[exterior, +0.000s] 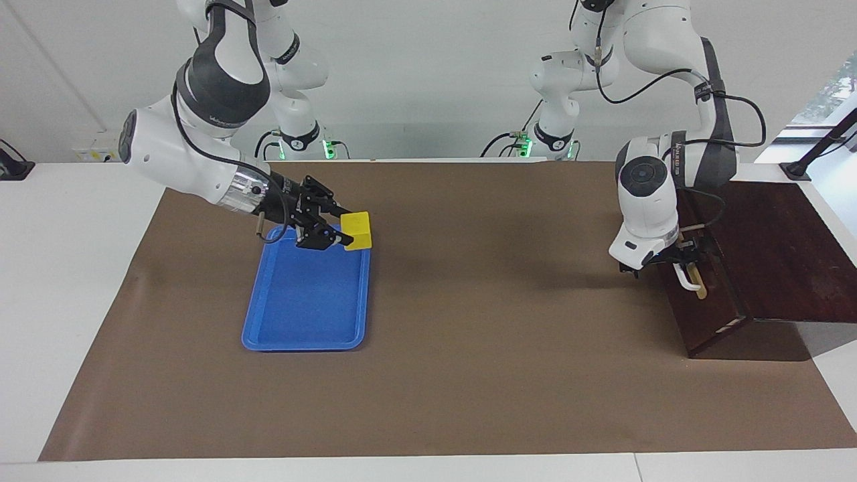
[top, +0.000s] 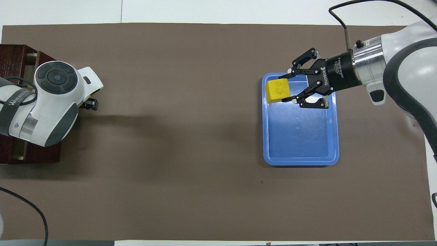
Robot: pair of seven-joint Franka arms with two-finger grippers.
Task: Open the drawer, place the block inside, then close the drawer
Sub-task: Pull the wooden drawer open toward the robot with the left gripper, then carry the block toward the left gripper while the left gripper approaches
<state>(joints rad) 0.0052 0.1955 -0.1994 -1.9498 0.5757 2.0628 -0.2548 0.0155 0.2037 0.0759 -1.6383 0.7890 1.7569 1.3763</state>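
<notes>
The yellow block (exterior: 355,230) (top: 278,90) hangs high above the edge of the blue tray (exterior: 304,314) (top: 300,136) that lies nearest the cabinet, with my right gripper (exterior: 343,229) (top: 286,90) shut on it. At the left arm's end of the table stands the dark cabinet (exterior: 776,248) (top: 10,54). Its drawer (exterior: 703,308) is pulled out a little, and pale side rails (top: 20,158) show from above. My left gripper (exterior: 677,258) (top: 89,103) sits at the white handle (exterior: 689,278), largely hidden under its own wrist.
A brown mat (exterior: 495,348) covers the table between the tray and the cabinet. A black cable (top: 24,205) trails near the table's edge at the left arm's end.
</notes>
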